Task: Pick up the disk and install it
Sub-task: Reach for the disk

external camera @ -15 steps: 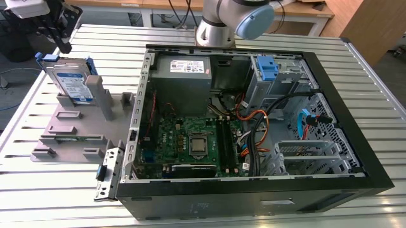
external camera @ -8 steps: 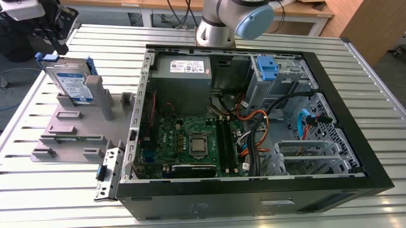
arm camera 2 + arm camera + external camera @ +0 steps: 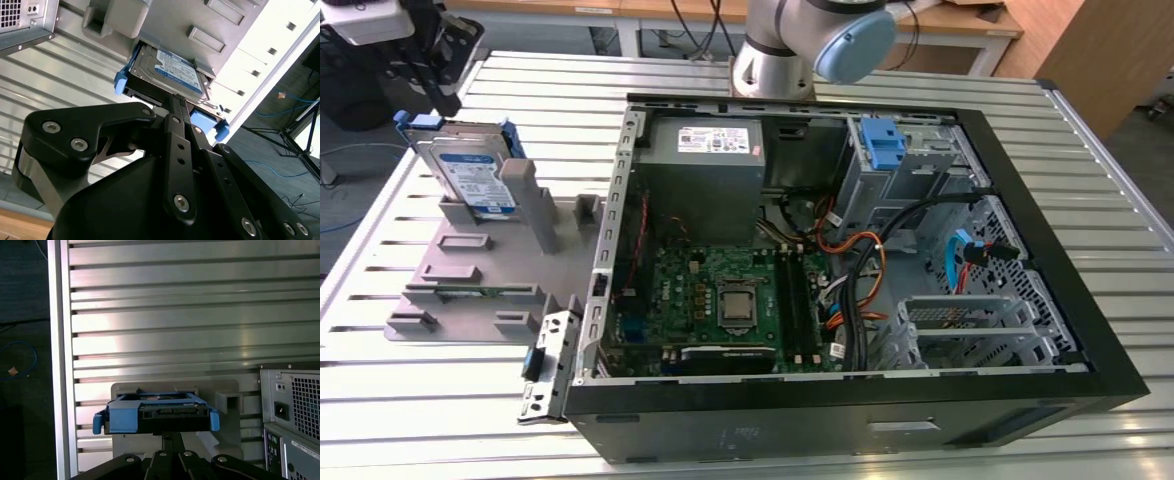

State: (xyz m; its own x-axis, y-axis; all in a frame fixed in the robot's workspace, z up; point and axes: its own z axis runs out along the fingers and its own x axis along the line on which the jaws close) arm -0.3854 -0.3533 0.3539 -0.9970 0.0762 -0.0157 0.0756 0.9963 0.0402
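Observation:
The disk (image 3: 474, 175), a silver drive with a white-and-blue label in a blue bracket, stands on edge in a slot of the grey holder (image 3: 467, 265) at the exterior view's left, beside the open computer case. In both wrist views it lies straight ahead of my gripper: disk (image 3: 172, 67), disk (image 3: 156, 415). My gripper (image 3: 438, 100) hangs just over the disk's upper edge, and its black tip (image 3: 178, 104) reaches the blue bracket there. Whether it holds the bracket does not show.
The open computer case (image 3: 1067, 300) lies on its side on the slatted metal table (image 3: 761, 70), with the motherboard (image 3: 727, 295), loose cables and a blue-latched drive bay (image 3: 887, 145) inside. The grey power supply (image 3: 707, 155) sits at the case's far end. A cabled stand rises from the floor beside the table's left edge.

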